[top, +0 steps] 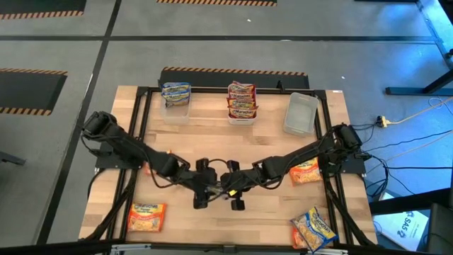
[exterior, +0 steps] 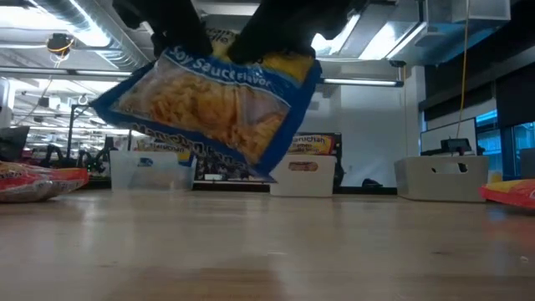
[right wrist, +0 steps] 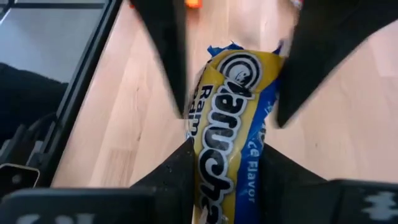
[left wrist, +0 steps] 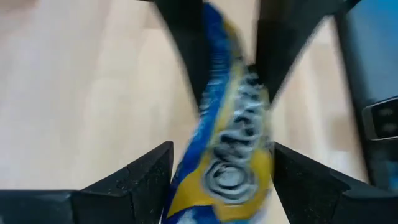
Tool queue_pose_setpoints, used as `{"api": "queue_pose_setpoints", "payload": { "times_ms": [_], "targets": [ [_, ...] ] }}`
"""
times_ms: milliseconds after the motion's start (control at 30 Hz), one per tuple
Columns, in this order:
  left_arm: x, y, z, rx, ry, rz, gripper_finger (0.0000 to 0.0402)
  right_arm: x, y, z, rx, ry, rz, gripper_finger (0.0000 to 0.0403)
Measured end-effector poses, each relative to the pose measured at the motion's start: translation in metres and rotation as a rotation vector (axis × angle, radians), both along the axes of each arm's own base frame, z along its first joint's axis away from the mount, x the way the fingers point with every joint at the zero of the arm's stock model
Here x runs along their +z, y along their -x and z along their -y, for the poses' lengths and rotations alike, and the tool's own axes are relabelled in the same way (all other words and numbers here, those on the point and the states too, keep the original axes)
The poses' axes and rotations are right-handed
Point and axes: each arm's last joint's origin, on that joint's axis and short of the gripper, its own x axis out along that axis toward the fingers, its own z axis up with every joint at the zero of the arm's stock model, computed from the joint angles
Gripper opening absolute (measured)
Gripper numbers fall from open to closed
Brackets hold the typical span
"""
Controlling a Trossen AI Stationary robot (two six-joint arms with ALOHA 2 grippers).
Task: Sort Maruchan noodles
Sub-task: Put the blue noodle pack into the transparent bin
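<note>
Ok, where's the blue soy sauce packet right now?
The blue packet hangs above the table centre in the low view, pinched between the left gripper and right gripper.

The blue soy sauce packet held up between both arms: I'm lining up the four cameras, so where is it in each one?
High view: mostly hidden under the two end effectors at table centre, a sliver of the blue soy sauce packet shows.
Low view: upper left-centre, off the table.
Left wrist view: centre, between the fingers.
Right wrist view: centre.
Shared landmark: the wooden table.
</note>
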Motion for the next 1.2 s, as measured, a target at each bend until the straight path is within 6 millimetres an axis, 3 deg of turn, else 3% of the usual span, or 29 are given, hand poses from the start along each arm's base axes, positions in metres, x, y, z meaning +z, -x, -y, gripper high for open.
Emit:
{"api": "queue_pose_setpoints", "payload": {
  "times_ms": [300,433,800,1200],
  "targets": [
    [0.028,-0.005,0.0,-0.002,-0.032,0.061,0.0253,0.001,0.0,-0.001,0.007,-0.008,0.0,0.0101],
    [0.025,-0.008,-0.001,-0.014,-0.012,0.048,0.0253,0.001,0.0,-0.001,0.003,-0.007,0.001,0.0101],
    [-0.005,-0.016,0.008,-0.069,0.057,-0.088,0.0248,0.002,0.0,-0.002,0.009,-0.005,0.013,0.0101],
    [-0.002,-0.017,0.006,-0.063,0.047,-0.061,0.018,0.001,0.001,-0.003,0.009,-0.008,0.004,0.0101]
  ]
}}
